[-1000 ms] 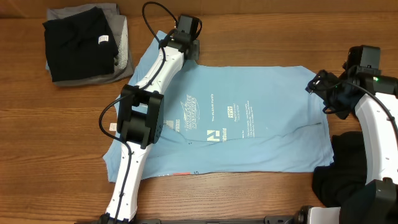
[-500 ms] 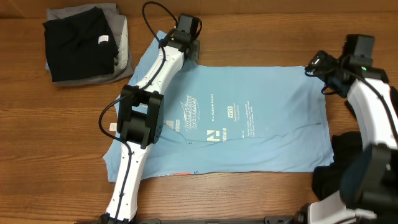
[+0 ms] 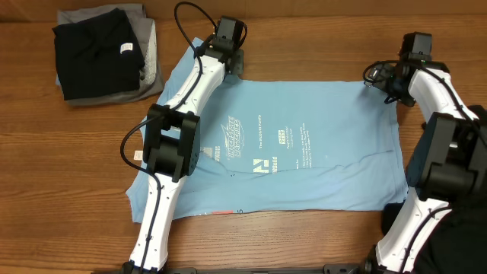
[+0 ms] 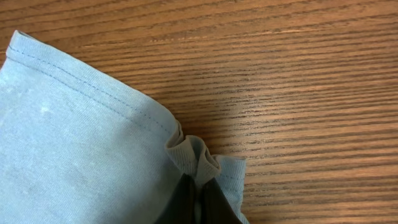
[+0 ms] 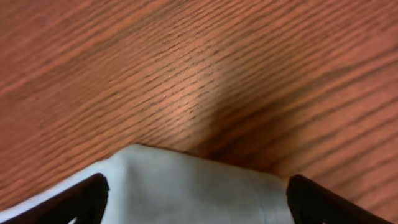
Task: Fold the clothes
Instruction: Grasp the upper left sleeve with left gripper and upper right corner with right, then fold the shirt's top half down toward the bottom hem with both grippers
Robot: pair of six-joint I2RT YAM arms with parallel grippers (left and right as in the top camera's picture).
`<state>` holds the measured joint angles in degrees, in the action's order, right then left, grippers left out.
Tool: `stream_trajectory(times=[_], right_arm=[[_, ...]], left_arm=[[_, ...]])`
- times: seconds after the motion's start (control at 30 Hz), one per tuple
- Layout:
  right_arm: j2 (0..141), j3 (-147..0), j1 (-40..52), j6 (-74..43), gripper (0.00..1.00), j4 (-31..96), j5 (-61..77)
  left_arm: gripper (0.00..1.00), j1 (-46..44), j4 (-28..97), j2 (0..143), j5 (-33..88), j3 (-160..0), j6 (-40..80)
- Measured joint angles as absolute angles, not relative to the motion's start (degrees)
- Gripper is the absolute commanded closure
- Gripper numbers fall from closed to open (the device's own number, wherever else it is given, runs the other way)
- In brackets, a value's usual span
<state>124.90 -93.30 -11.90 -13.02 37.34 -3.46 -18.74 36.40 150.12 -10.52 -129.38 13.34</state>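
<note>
The light-blue T-shirt [image 3: 304, 144] with white logos lies spread flat across the wooden table. My left gripper [image 3: 228, 65] is at its far left corner, shut on a bunched bit of the shirt's hem [image 4: 198, 163]. My right gripper [image 3: 383, 78] is open over the shirt's far right corner [image 5: 193, 186], one finger on each side of it. A folded black garment [image 3: 95, 52] lies on a grey garment [image 3: 150, 61] at the far left.
A dark heap of clothes [image 3: 426, 194] lies at the right edge by the right arm's base. Bare wood table [image 3: 304, 46] runs along the far side beyond the shirt.
My right arm has swung from the shirt's right side up to its far right corner. The left gripper and the shirt have not moved.
</note>
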Motion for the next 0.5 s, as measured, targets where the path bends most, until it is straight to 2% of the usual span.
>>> stream_trajectory(times=[0.03, 0.1, 0.27, 0.33, 0.4, 0.5], right_arm=[[125.25, -93.32, -11.90, -12.60, 0.14, 37.21, -3.55], [125.93, -93.36, -11.90, -11.94, 0.14, 36.93, -3.73], [127.90, -93.51, -11.90, -10.48, 0.14, 36.05, -4.21], [128.27, -93.93, -11.88, -10.26, 0.23, 35.68, -4.49], [128.70, -94.26, -11.86, -9.96, 0.48, 35.40, -4.93], [129.10, -94.61, -11.92, -9.58, 0.62, 35.09, -5.65]], left_arm=[[0.86, -18.74, 36.45, 150.12, -10.52, -129.38, 13.21], [0.96, -18.74, 36.64, 150.12, -10.59, -129.38, 13.37], [0.96, -18.70, 37.01, 150.12, -10.57, -129.45, 13.34], [0.96, -18.70, 37.28, 150.12, -10.57, -129.54, 13.34], [0.96, -18.70, 37.39, 150.12, -10.59, -129.58, 13.34], [0.96, -18.70, 37.91, 150.12, -10.59, -129.71, 13.34]])
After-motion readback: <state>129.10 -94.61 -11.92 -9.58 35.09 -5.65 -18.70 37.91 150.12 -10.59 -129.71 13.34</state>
